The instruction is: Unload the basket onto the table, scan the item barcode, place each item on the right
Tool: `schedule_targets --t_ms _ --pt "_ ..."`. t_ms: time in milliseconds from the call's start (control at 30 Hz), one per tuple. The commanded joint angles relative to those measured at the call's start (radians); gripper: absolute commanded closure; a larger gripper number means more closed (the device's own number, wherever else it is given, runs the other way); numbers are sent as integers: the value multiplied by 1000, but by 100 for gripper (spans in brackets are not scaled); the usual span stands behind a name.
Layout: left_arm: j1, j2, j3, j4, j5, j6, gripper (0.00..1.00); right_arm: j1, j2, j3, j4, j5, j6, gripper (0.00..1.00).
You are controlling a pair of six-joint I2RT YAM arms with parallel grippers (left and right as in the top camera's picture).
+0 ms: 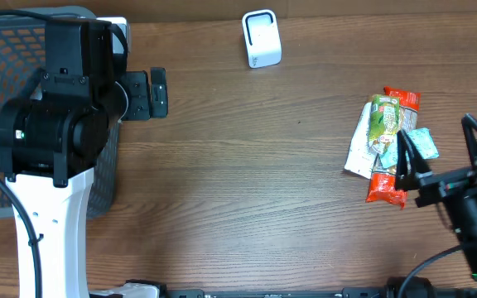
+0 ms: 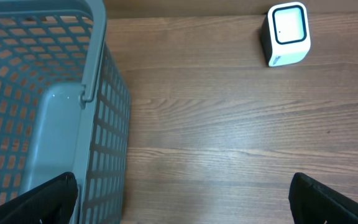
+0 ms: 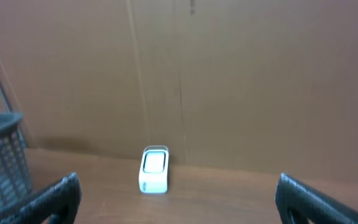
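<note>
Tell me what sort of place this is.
Probably a mock shop checkout: a white scanner, a grey basket and a pile of snack packets on a wooden table.

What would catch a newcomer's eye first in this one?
The bright pile of snack packets at the right side of the table, red, green and white wrappers overlapping, stands out first. Then the small white scanner standing at the far edge, and the grey mesh basket on the left.
</note>
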Motion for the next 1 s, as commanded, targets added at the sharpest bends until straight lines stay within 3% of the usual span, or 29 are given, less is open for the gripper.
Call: schedule_targets --t_ms 0,167,467,767,967 --pt "-7 3 3 1 -3 8 0 3 -116 -221 159 -6 -16 0" --pt "-7 3 3 1 -3 8 0 34 -257 -532 406 -8 -17 0" --pt "-7 3 3 1 -3 8 0 49 -436 -819 471 -5 -44 0" --pt "-7 3 3 1 -3 8 0 52 -474 -860 332 -12 -41 0" --pt "-7 3 3 1 -3 8 0 53 -474 -860 336 -12 -42 0"
